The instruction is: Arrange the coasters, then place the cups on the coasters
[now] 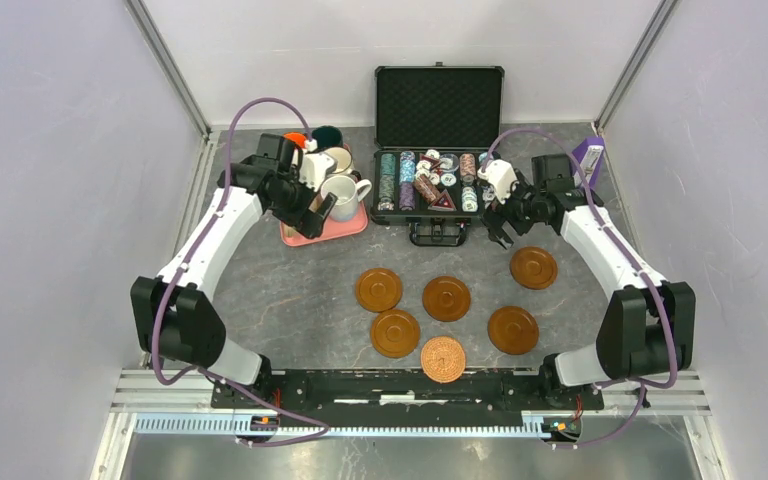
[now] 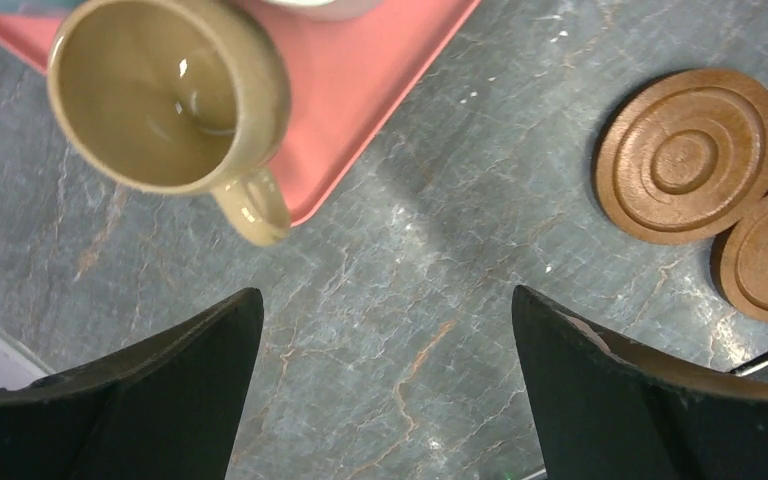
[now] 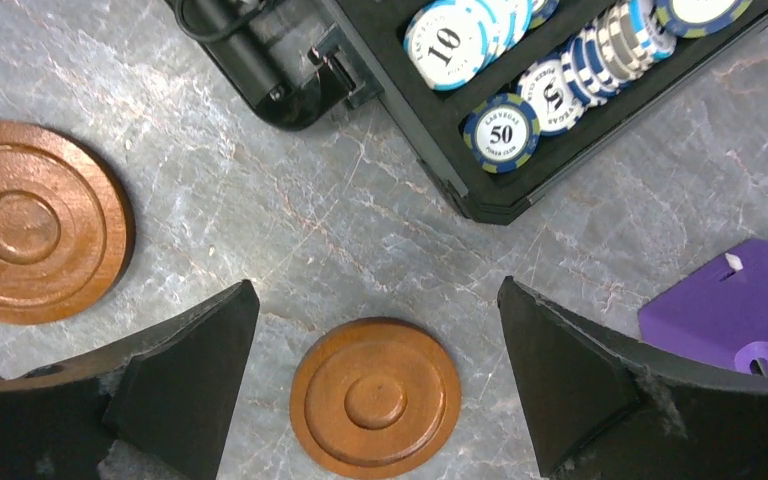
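Observation:
Five brown wooden coasters [image 1: 447,298] and one tan woven coaster [image 1: 443,359] lie loosely spread on the grey table. Several cups [image 1: 342,193] stand on a pink tray [image 1: 345,226] at the back left. My left gripper [image 1: 311,220] hovers open over the tray's near edge. In the left wrist view the tan cup [image 2: 165,95] sits on the tray [image 2: 360,90], ahead of the open, empty gripper [image 2: 385,296]. My right gripper [image 1: 498,234] is open and empty. In the right wrist view a brown coaster [image 3: 375,397] lies on the table below the gap of the gripper [image 3: 376,288].
An open black case of poker chips [image 1: 428,180] stands at the back centre, its corner [image 3: 480,200] close ahead of my right gripper. A purple object [image 3: 735,300] lies to the right. Grey walls enclose the table on three sides.

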Motion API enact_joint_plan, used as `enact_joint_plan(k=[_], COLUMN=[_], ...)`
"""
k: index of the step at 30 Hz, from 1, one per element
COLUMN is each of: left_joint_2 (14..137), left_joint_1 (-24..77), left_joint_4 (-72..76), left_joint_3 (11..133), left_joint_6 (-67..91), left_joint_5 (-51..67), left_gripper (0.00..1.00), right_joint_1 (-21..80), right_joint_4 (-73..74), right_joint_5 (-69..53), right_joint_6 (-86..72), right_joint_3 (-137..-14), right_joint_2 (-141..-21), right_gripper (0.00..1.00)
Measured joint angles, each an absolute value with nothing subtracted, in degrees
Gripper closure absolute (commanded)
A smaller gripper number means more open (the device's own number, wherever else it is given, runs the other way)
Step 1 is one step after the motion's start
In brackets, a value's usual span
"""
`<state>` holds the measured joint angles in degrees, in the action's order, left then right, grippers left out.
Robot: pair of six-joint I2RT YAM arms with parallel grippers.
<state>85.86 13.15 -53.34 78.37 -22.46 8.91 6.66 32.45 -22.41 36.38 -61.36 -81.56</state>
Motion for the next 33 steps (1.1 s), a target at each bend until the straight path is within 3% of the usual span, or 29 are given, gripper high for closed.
enact_joint_plan(k=[9,16,23,33], left_joint_2=[85.95,89.06,93.54,101.25], left_joint_1=[23.4,32.14,39.07,39.99], left_joint_4=[-51.81,-46.65,-38.83,-32.42], left_joint_3=[76.01,69.93,65.98,64.53], left_joint_6=[-26.79,-28.84,-28.84,-28.82], left_joint_5=[13.3,13.41,10.81,7.27], left_gripper=[0.0,0.0,0.13,0.32], right_joint_1=[4.21,1.43,0.25,1.69], right_joint_4=[37.76,38.52,38.33,34.06], right_joint_5=[-16.53,-9.54,-8.08,-16.1], right_joint_6=[41.58,42.83,42.94,41.85], right_joint_3=[-60.88,-57.34,-54.61,-49.84], right_joint_2=[-83.46,-85.62,-86.04,-82.5], right_gripper=[0.01,0.07,0.1,0.14])
